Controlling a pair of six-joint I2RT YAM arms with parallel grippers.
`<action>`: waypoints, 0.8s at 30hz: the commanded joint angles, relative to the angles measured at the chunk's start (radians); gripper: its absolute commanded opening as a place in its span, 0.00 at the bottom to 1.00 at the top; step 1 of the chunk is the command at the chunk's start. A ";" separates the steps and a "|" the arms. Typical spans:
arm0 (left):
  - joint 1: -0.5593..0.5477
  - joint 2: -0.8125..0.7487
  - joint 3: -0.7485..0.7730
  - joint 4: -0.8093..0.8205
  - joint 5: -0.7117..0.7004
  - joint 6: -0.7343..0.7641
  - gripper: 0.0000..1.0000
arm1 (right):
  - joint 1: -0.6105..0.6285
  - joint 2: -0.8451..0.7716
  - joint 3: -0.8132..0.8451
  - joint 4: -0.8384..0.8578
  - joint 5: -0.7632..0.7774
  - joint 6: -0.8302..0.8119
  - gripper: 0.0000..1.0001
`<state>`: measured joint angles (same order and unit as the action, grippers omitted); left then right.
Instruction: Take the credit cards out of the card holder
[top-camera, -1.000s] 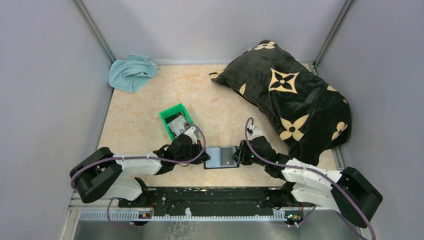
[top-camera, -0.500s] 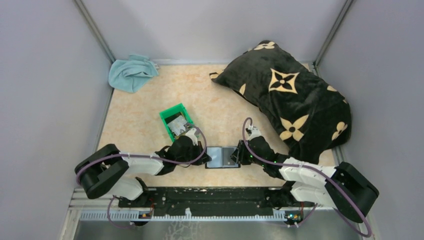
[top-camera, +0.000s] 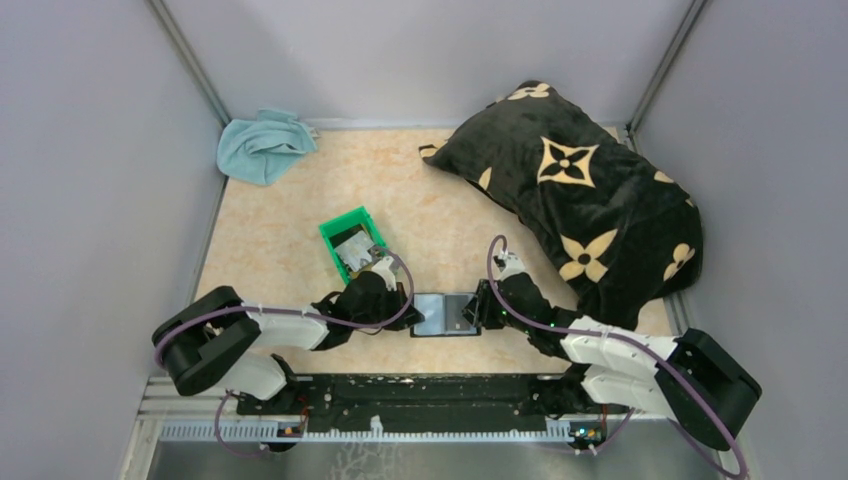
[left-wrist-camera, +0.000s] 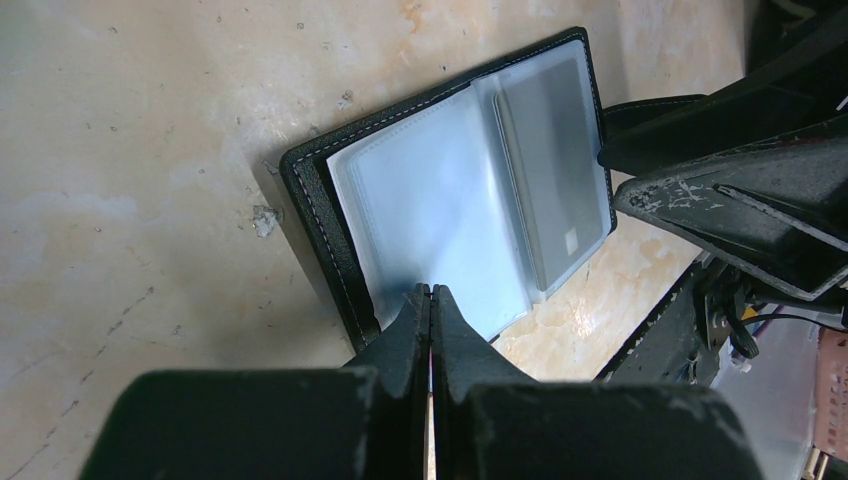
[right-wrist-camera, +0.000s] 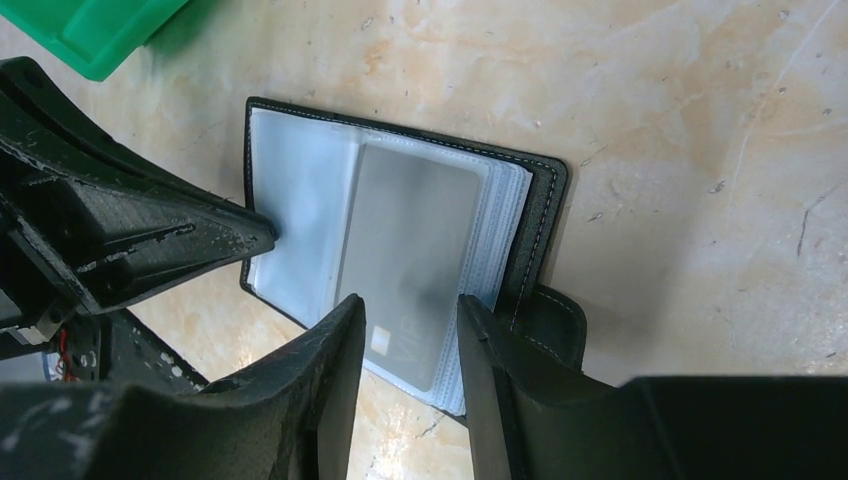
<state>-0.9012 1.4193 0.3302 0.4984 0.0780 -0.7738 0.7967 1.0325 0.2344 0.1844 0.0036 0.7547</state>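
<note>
Lying open, stitched card holder (left-wrist-camera: 318, 215); grey credit card (right-wrist-camera: 405, 250).

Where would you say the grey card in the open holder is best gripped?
Probably by its short end nearest the right gripper, whose open fingers straddle it. The grey card lies flat inside a clear sleeve of the card holder, so pull it endwise.

Green bin (top-camera: 341, 220) mid-left on beige marbled table (top-camera: 400, 180). Crumpled teal cloth (top-camera: 262, 145) in far-left corner. Black pillow (top-camera: 585, 190) with tan flower prints, far right.
</note>
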 joint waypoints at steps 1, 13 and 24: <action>0.003 0.013 -0.008 -0.049 -0.013 0.008 0.00 | 0.011 0.030 -0.017 0.068 -0.014 -0.009 0.41; 0.003 0.025 -0.011 -0.050 -0.020 0.005 0.00 | 0.015 0.053 0.011 0.092 -0.044 -0.012 0.41; 0.002 0.057 -0.010 -0.024 -0.006 -0.001 0.00 | 0.072 0.013 0.053 0.041 -0.013 -0.002 0.38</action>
<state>-0.9012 1.4410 0.3305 0.5282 0.0826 -0.7830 0.8375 1.0557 0.2348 0.2115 -0.0116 0.7521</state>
